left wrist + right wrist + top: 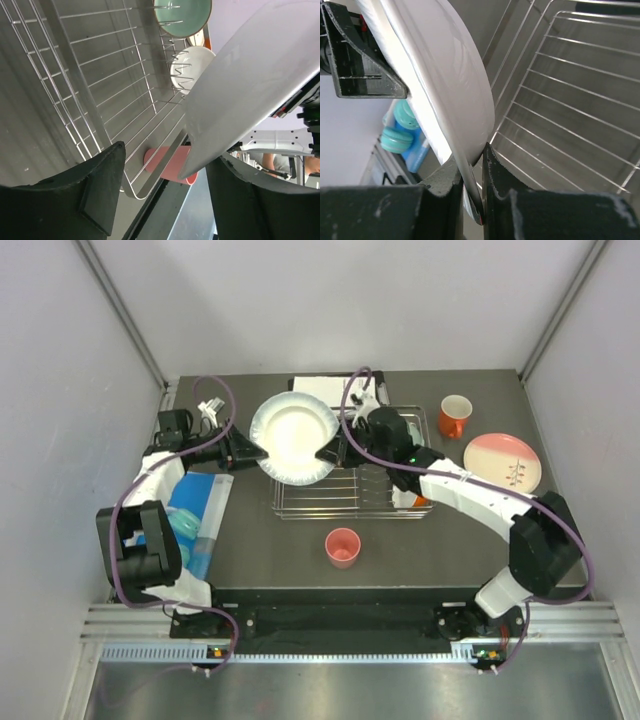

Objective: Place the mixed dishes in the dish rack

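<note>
The white plate [295,437] hangs nearly flat above the left end of the dish rack [350,495]. My right gripper [330,453] is shut on its right rim; in the right wrist view the fingers [472,165] pinch the plate [440,65]. My left gripper [250,450] stands open around the opposite rim, and the plate's edge [250,85] lies near one finger with a wide gap to the other. A mint-green bowl [182,17] and a white-inside bowl [192,62] sit in the rack [100,75]. The pink cup [342,546], orange mug [455,416] and pink plate [503,462] are on the table.
A blue sheet [200,505] with teal rounded pieces [400,130] lies at the left beside the left arm. White printed paper [325,388] sits behind the rack. The pink cup stands just in front of the rack's near edge.
</note>
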Available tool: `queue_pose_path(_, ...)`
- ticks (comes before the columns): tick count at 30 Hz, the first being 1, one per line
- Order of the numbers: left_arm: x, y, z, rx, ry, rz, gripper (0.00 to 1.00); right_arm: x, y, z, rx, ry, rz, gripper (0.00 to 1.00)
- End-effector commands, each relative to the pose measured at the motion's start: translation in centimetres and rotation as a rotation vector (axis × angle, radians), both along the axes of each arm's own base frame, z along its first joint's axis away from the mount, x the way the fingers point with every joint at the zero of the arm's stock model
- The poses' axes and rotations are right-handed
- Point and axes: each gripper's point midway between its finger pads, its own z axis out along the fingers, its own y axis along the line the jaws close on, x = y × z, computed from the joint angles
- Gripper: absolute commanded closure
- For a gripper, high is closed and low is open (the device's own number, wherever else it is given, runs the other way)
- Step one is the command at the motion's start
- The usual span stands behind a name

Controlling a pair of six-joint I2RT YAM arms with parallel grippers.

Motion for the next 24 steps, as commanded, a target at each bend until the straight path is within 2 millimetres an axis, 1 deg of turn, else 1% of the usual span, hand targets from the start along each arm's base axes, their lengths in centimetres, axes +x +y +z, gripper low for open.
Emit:
queue_pose_path(1, 0.3, 0.2, 1.6, 0.033, -0.065, -0.023, 0.28, 1.6, -1.2, 13.9, 0.118, -0.369, -0.027, 1.0)
queue_pose_path(2, 0.4, 0.5, 2.0, 0.024, -0.07, -0.019, 0.26, 2.1, -2.1, 13.6, 0.044, -0.398, -0.046, 1.0)
queue_pose_path(3, 0.7, 0.8, 3.2, 0.021, -0.092, -0.015, 0.24, 2.3, -2.6, 13.9, 0.004, -0.425, -0.06, 1.0)
queue_pose_path(4, 0.9, 1.5, 3.8, 0.012, -0.095, 0.002, 0.15, 3.0, -4.0, 14.5, -0.094, -0.481, -0.094, 1.0)
queue_pose_path(5, 1.1, 1.9, 5.0, 0.0, -0.117, 0.001, 0.12, 3.3, -4.8, 14.9, -0.14, -0.512, -0.116, 1.0)
queue_pose_path(6, 1.2, 2.4, 5.5, -0.005, -0.125, 0.01, 0.11, 3.5, -5.5, 15.4, -0.185, -0.546, -0.13, 1.0)
queue_pose_path(7, 1.4, 3.4, 6.0, -0.009, -0.125, 0.034, 0.09, 3.9, -6.9, 16.2, -0.27, -0.608, -0.158, 1.0)
queue_pose_path(8, 1.5, 3.9, 6.6, -0.01, -0.143, 0.043, 0.08, 4.6, -8.2, 16.6, -0.323, -0.631, -0.214, 1.0)
queue_pose_path(9, 1.5, 4.4, 6.9, -0.014, -0.155, 0.049, 0.08, 4.8, -8.9, 17.1, -0.354, -0.655, -0.227, 1.0)
queue_pose_path(10, 1.7, 5.4, 7.0, -0.012, -0.16, 0.075, 0.08, 5.3, -10.1, 17.3, -0.443, -0.695, -0.242, 1.0)
queue_pose_path(11, 1.7, 5.8, 7.0, -0.011, -0.161, 0.086, 0.07, 5.5, -10.8, 17.5, -0.491, -0.71, -0.253, 1.0)
queue_pose_path(12, 1.7, 6.3, 6.9, -0.012, -0.162, 0.097, 0.07, 5.8, -11.4, 17.5, -0.541, -0.72, -0.267, 1.0)
queue_pose_path(13, 1.8, 7.2, 6.9, -0.016, -0.159, 0.118, 0.07, 6.3, -12.6, 17.5, -0.643, -0.739, -0.285, 1.0)
queue_pose_path(15, 1.8, 7.8, 6.4, -0.023, -0.137, 0.135, 0.07, 6.7, -14.0, 17.5, -0.745, -0.761, -0.314, 1.0)
queue_pose_path(16, 1.7, 7.9, 6.1, -0.022, -0.125, 0.139, 0.07, 6.8, -15.1, 17.7, -0.838, -0.799, -0.335, 1.0)
queue_pose_path(18, 1.6, 7.7, 5.7, -0.015, -0.123, 0.138, 0.07, 6.7, -16.1, 18.1, -0.92, -0.846, -0.355, 1.0)
queue_pose_path(19, 1.6, 7.5, 5.3, -0.005, -0.12, 0.141, 0.07, 6.5, -16.9, 18.3, -0.991, -0.89, -0.366, 1.0)
queue_pose_path(21, 1.5, 6.6, 4.9, 0.015, -0.125, 0.128, 0.07, 6.4, -17.5, 18.4, -1.057, -0.928, -0.374, 1.0)
queue_pose_path(23, 1.6, 5.9, 4.3, 0.039, -0.116, 0.123, 0.07, 6.3, -18.2, 18.4, -1.17, -0.985, -0.351, 1.0)
queue_pose_path(24, 1.6, 5.0, 4.2, 0.05, -0.119, 0.101, 0.07, 6.3, -18.2, 18.3, -1.202, -1.01, -0.338, 1.0)
